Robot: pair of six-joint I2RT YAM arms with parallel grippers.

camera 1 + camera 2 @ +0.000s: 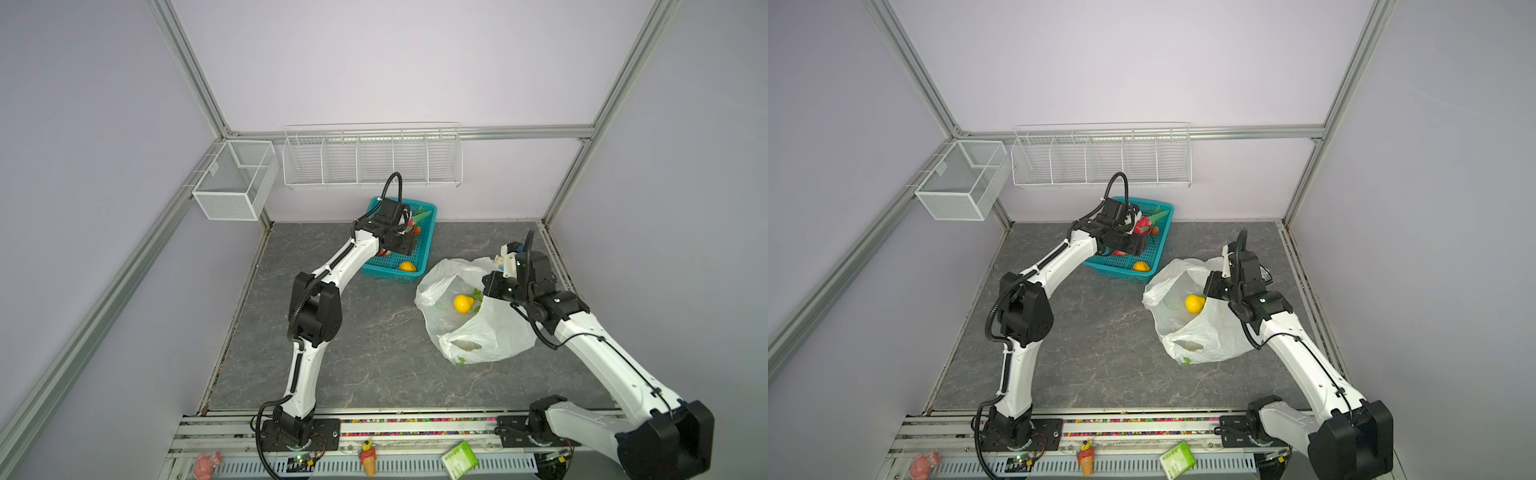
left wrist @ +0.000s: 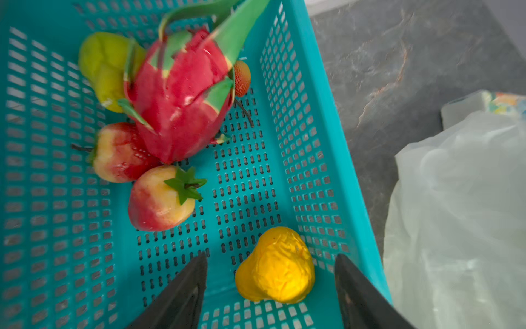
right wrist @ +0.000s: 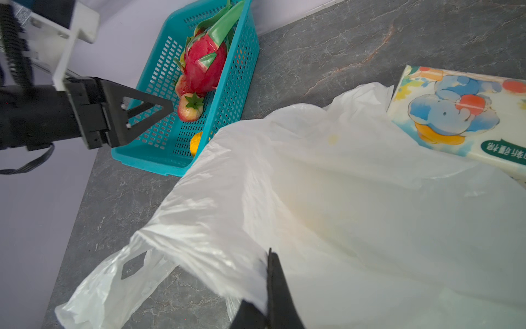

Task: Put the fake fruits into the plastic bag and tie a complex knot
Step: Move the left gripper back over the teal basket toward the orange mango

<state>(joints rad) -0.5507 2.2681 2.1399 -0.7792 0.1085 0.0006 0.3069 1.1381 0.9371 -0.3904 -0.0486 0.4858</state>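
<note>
Across the counter (image 1: 374, 332), the plastic bag (image 1: 486, 332) lies slumped on the right side with its mouth turned toward the basket (image 2: 287, 119), and 1 yellow fruit (image 1: 462, 303) is already inside. Your right hand (image 3: 269, 256) is pinched together on the bag's rim, lifting that edge. Raise it enough that the mouth gapes toward the basket. The basket sits just beside the bag and holds the dragon fruit (image 2: 182, 96), a green fruit (image 2: 105, 65), 2 red-and-yellow fruits (image 2: 159, 199) and an orange fruit (image 2: 276, 266) in the corner nearest the bag. Your left hand (image 2: 271, 256) hovers over that orange fruit with its fingers apart, 1 on each side, gripping nothing. It looks like the natural next pick. Come straight down so the fingers meet its widest part, mind the basket wall right beside the outer finger, and close gently, since the glossy skin may slip.
</note>
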